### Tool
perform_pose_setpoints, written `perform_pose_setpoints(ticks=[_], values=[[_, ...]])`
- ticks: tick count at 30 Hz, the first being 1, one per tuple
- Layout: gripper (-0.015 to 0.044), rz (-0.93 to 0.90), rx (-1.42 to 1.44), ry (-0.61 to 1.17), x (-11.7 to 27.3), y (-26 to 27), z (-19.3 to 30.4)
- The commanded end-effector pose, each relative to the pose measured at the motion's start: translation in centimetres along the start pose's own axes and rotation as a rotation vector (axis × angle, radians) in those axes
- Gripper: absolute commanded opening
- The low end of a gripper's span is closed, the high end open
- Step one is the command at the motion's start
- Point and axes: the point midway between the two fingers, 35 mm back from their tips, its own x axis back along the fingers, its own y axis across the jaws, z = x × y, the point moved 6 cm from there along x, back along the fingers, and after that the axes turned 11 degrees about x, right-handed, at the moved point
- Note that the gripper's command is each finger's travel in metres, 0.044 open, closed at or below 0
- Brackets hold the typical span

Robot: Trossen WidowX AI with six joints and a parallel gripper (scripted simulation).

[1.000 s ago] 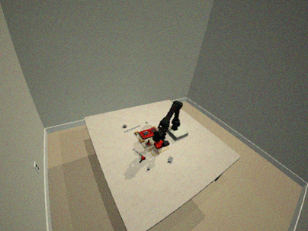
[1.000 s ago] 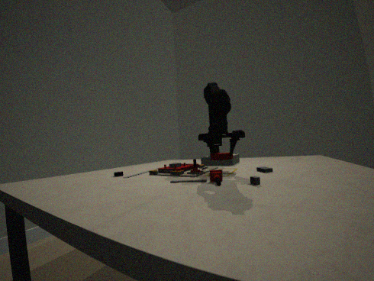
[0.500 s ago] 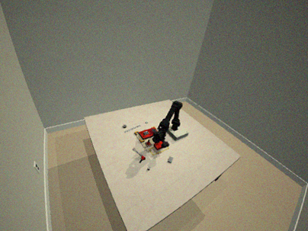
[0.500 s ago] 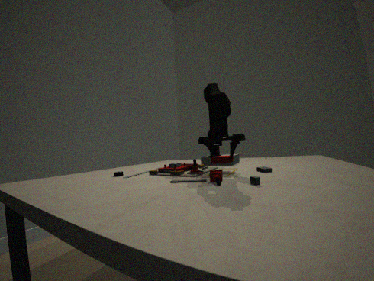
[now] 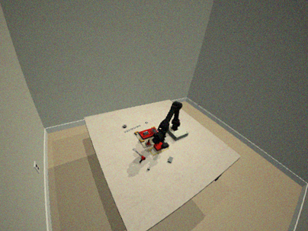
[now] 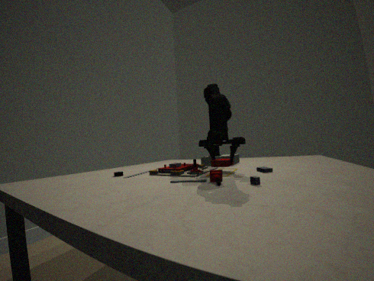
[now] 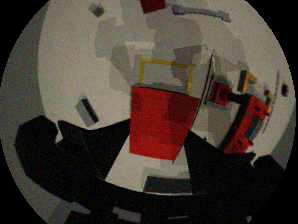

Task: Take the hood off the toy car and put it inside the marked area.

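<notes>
The red hood (image 5: 158, 146) (image 6: 222, 163) (image 7: 160, 107) is held between the two black fingers of my gripper (image 6: 222, 161) (image 7: 158, 125), which is shut on its sides. In the exterior view the hood hangs low over the table. The marked area, a yellow outline (image 7: 165, 62), shows beyond the hood's far edge in the wrist view; its near part is hidden under the hood. The toy car's red body (image 5: 147, 135) (image 6: 178, 167) (image 7: 248, 121) lies beside it, to the right in the wrist view.
A grey block (image 5: 170, 160) (image 6: 264, 169) (image 7: 87, 112) lies on the marked area's other side. A red part (image 5: 143, 158) (image 6: 216, 176) (image 7: 152, 5), a grey bar (image 7: 202, 12) and a small dark cube (image 6: 255, 180) (image 7: 96, 9) lie beyond. A pale box (image 5: 179, 134) stands by the arm's base.
</notes>
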Motion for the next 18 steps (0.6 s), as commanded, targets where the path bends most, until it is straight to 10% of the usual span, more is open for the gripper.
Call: perform_pose_setpoints(ticks=[1, 18], values=[[0.0, 0.001, -0.002, 0.01, -0.71, -0.04, 0.19], [0.0, 0.001, -0.002, 0.01, -1.16, -0.04, 0.21]])
